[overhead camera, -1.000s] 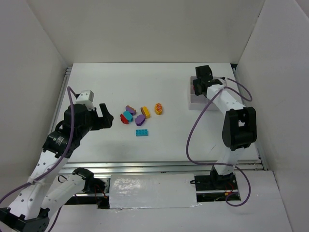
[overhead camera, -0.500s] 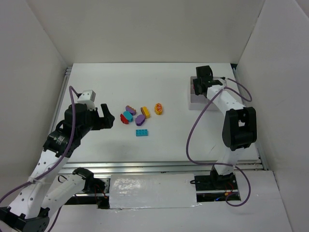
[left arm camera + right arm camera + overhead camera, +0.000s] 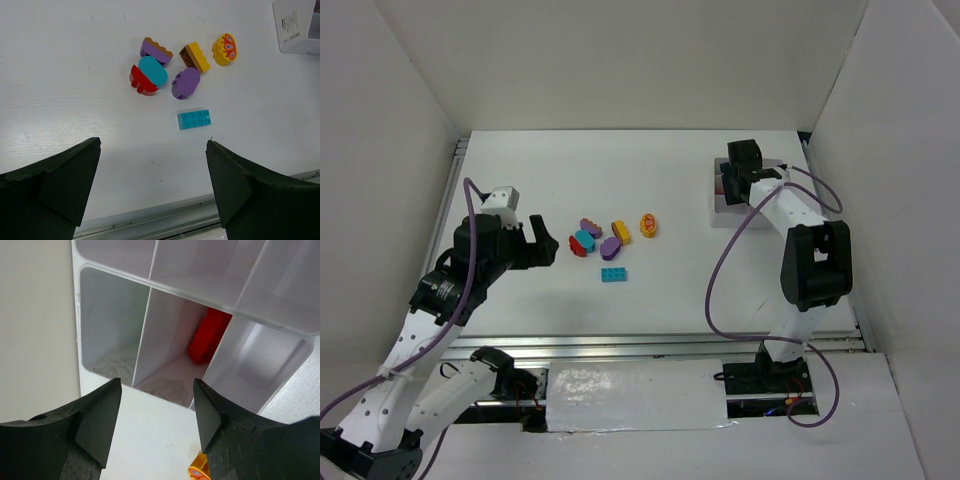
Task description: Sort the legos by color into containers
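Empty left jaws spread wide, just left of loose legos clustered mid tabletop; right jaws parted above tray at far right, red brick in one cell

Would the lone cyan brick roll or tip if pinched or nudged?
Probably neither: the cyan brick lies flat, studs up, so it should slide rather than roll. It looks like rigid plastic, likely stiff under a pinch. Small, so probably light and apt to skate on the smooth table.

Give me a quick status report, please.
Left end effector open, empty. Right end effector open above organiser tray; red lego inside. Seven loose legos. Nothing blocking.
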`<act>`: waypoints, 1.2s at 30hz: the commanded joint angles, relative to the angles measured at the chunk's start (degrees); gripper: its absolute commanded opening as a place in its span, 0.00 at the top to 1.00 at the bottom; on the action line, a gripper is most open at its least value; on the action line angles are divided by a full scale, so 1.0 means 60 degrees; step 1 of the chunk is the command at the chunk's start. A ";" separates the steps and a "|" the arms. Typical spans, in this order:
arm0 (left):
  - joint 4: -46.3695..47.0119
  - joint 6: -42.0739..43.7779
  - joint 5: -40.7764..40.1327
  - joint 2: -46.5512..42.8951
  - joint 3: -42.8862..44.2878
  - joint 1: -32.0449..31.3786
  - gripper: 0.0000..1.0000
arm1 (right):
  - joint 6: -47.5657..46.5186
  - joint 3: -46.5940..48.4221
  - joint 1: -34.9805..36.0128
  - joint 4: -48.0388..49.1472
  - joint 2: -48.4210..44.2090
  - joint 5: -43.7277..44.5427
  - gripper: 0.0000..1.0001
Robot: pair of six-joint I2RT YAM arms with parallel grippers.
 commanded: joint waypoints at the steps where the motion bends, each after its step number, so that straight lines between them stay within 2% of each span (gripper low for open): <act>1: 0.0370 0.0166 0.0099 -0.0037 -0.0005 0.0065 0.01 | -0.0023 0.0049 -0.0071 0.0344 -0.0120 0.0109 0.33; 6: 0.0297 -0.0096 -0.0323 0.0095 0.0053 0.0065 0.01 | -0.0519 -0.0098 -0.0042 0.0606 -0.0515 -0.0197 0.31; 7: 0.0151 -0.0257 -0.0529 0.0168 0.0097 0.0079 0.01 | -0.0797 -0.0243 -0.0042 0.0796 -0.0820 -0.0431 0.26; 8: 0.0005 -0.0607 -0.0763 0.0401 0.0170 0.0079 0.00 | -0.1191 -0.0303 0.0074 0.0972 -0.0998 -0.0665 0.15; 11: -0.0318 -0.1120 -0.1044 0.0987 0.0463 0.0108 0.01 | -0.2655 -0.0347 0.0454 0.1032 -0.1613 -0.1369 0.00; 14: -0.0378 -0.1983 -0.1205 0.1602 0.0566 0.0123 0.01 | -0.4763 -0.0479 0.1170 0.0933 -0.2111 -0.1941 0.00; 16: -0.0246 -0.2381 -0.1103 0.2142 0.0507 0.0138 0.00 | -0.5309 -0.0697 0.1538 0.0682 -0.2478 -0.2029 0.00; 21: 0.0194 -0.3202 -0.0853 0.3900 0.0769 0.0123 0.00 | -0.6817 -0.1577 0.2416 0.0391 -0.3546 -0.3347 0.00; 25: 0.0412 -0.3729 -0.0809 0.5715 0.1239 0.0123 0.00 | -0.7391 -0.2248 0.3119 -0.0051 -0.4264 -0.3510 0.00; 28: 0.0764 -0.4066 -0.0736 0.6580 0.1590 0.0123 0.02 | -0.7494 -0.3272 0.3312 0.0489 -0.4924 -0.4065 0.00; 36: 0.0502 -0.4550 -0.1087 0.8546 0.2864 -0.0023 0.03 | -0.7641 -0.3980 0.3312 0.0418 -0.5115 -0.3920 0.00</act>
